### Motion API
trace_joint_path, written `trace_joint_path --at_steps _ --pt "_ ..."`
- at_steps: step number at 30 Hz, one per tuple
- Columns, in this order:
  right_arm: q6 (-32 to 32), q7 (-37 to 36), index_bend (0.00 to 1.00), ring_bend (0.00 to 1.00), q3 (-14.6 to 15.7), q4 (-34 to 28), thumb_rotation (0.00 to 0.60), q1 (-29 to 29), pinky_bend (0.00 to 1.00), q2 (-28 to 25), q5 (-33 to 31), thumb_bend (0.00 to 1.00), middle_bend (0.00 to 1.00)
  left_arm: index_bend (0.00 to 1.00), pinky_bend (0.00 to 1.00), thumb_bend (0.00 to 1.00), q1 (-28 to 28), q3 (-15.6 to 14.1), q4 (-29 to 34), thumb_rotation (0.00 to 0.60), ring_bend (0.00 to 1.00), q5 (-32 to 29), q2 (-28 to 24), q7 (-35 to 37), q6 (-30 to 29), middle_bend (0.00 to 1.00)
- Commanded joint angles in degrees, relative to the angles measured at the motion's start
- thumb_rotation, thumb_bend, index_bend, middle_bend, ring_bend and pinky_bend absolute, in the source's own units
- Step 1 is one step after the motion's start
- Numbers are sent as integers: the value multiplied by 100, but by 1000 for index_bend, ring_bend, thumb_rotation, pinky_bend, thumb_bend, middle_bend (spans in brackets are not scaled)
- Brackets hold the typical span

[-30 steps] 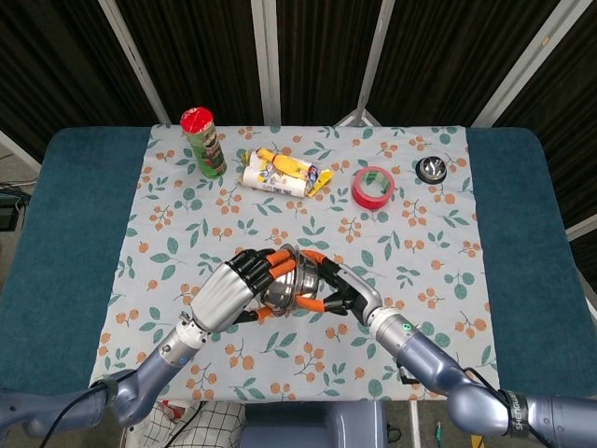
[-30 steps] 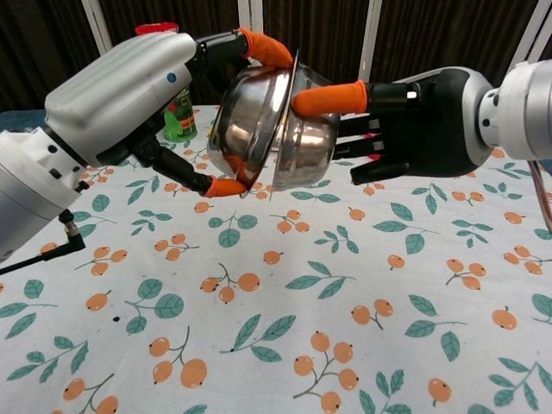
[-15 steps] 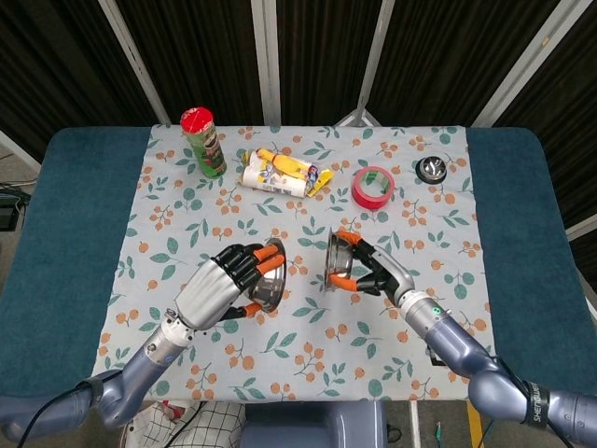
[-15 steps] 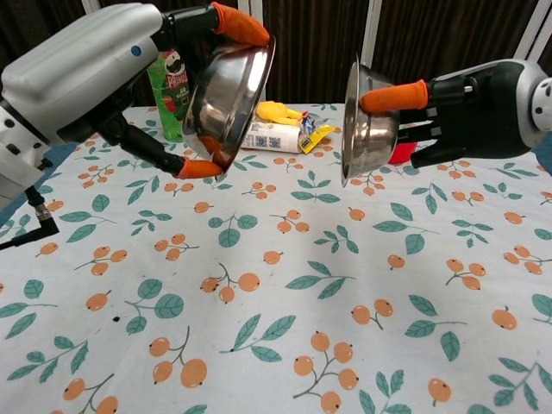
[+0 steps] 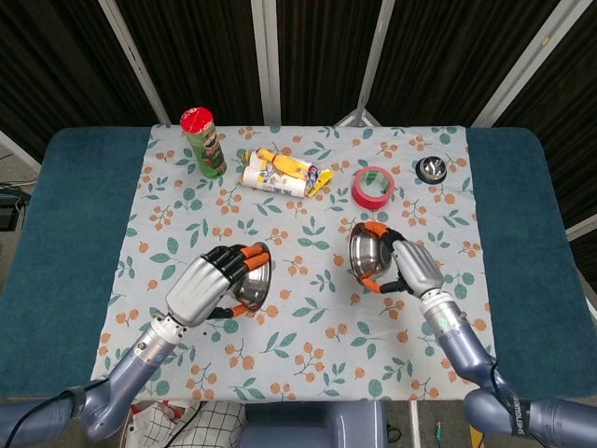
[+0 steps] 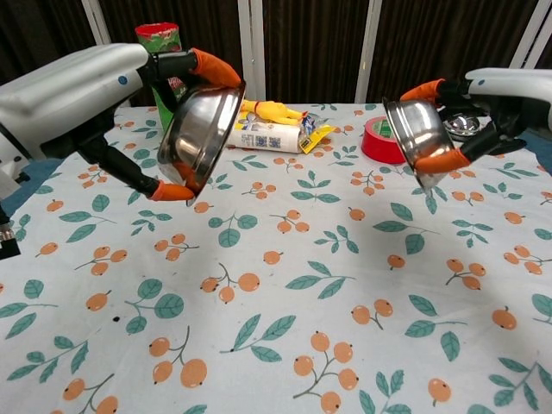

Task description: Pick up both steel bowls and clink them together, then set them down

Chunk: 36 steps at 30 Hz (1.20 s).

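In the head view, the left hand [image 5: 203,287] is gripping the left steel bowl [image 5: 252,285] and the right hand [image 5: 415,268] is gripping the right steel bowl [image 5: 367,254], and the 2 bowls are sitting well apart over the flowery cloth [image 5: 308,215] on the surface, near a green can [image 5: 204,142], a yellow packet [image 5: 284,172], a red tape roll [image 5: 373,187] and a small silver call bell. In the chest view, the left hand [image 6: 86,95] is holding its bowl [image 6: 197,131] tilted up off the cloth [image 6: 276,310], with orange fingertips [image 6: 211,65] clamped on the rim. The right hand [image 6: 483,103] is holding its bowl [image 6: 416,138] tilted too, up in the air on the other side.
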<state>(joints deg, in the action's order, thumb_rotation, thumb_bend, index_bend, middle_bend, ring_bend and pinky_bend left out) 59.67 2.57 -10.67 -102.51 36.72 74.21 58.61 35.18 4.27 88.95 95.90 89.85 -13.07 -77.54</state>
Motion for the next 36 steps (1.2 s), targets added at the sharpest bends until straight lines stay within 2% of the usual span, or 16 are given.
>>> trace_joint_path --at_steps 1,6,12,20,25,28,30,32,34,35,36 --pt "668 989 1000 999 629 631 600 -152 1000 514 814 480 990 722 875 501 -126 -2 111 600 672 -350 -54 -647 214 841" --pt "1095 2039 1000 999 1151 1345 600 -222 1000 859 1857 480 990 723 875 501 -188 8 98 600 672 -729 -17 -1136 447 841" --pt "1125 2746 1000 999 1645 1905 600 -400 1000 1202 2418 480 990 726 877 504 -272 41 0 600 672 -1190 102 -1631 624 841" --pt "1024 2743 1000 999 1695 2212 600 -520 1000 1565 2607 480 990 722 877 516 -302 86 220 600 672 -1841 231 -2347 912 839" --pt "1042 2781 1000 994 1684 2323 600 -568 1000 1673 2759 480 990 718 877 524 -292 165 399 600 672 -2480 237 -2410 1251 835" --pt "1002 2843 973 952 1674 2392 600 -592 1000 1708 2785 480 964 710 871 519 -242 212 442 600 665 -2751 201 -2466 1414 827" --pt "987 2832 833 887 1656 2428 600 -610 1000 1724 2800 480 872 678 828 505 -220 222 477 600 633 -2870 164 -2451 1496 795" --pt "964 2758 520 745 1640 2454 600 -611 984 1707 2835 481 680 600 747 475 -208 212 543 600 580 -2991 104 -2421 1587 733" --pt "894 2693 264 602 1641 2447 600 -601 917 1647 2853 481 517 521 686 433 -188 201 606 600 532 -3122 31 -2453 1664 667" --pt "859 2689 140 522 1643 2433 600 -594 858 1616 2855 481 430 476 661 401 -175 203 616 600 505 -3146 8 -2473 1673 625" --pt "810 2687 81 470 1641 2394 600 -588 817 1567 2850 481 375 430 641 369 -159 211 616 600 479 -3165 -13 -2487 1674 582"
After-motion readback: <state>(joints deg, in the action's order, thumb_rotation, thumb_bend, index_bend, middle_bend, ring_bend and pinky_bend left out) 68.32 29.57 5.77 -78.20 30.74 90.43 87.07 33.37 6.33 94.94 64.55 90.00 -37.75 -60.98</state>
